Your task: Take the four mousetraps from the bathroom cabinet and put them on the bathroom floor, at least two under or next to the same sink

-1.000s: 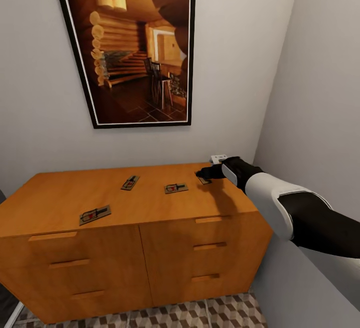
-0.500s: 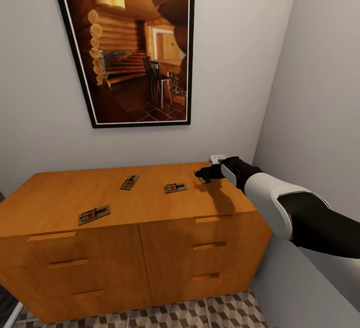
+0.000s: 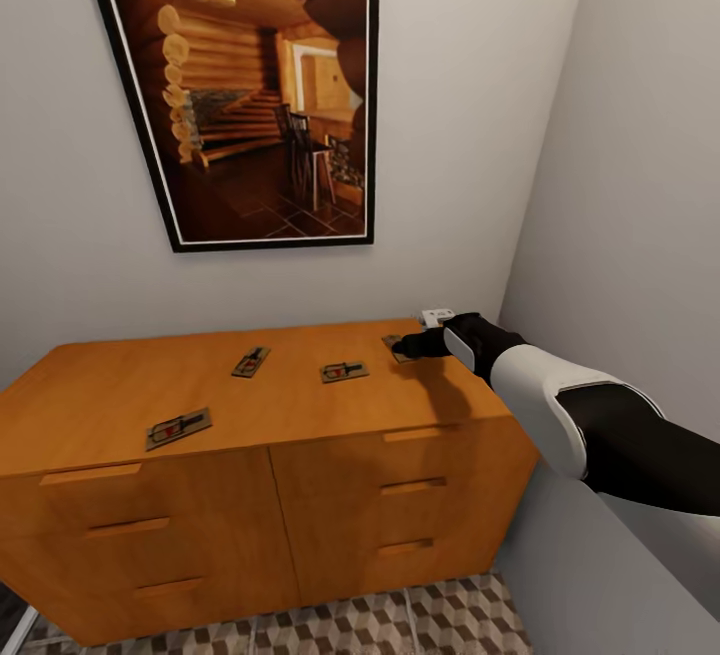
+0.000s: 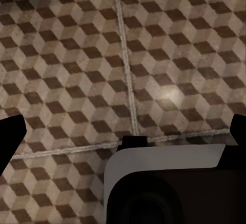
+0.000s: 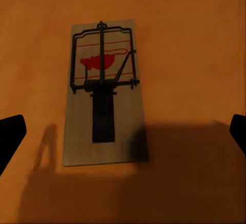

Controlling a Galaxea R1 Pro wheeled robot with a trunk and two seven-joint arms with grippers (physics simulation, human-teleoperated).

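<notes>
1. Orange-brown wooden cabinet (image 3: 250, 455) fills the head view's lower half; the right claw (image 3: 412, 344) hovers over the rightmost flat brown wooden mousetrap (image 3: 394, 343).
2. Right wrist view: claw spread, trap (image 5: 103, 93) centred between its tips, long axis crossing the claw's opening line.
3. Left wrist view: left claw (image 4: 125, 131) spread over cube-patterned bathroom floor (image 4: 77, 55).

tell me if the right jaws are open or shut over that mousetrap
Open. In the right wrist view the two dark fingertips sit far apart at opposite edges, with the mousetrap lying flat on the cabinet top between them, ungripped.
</notes>
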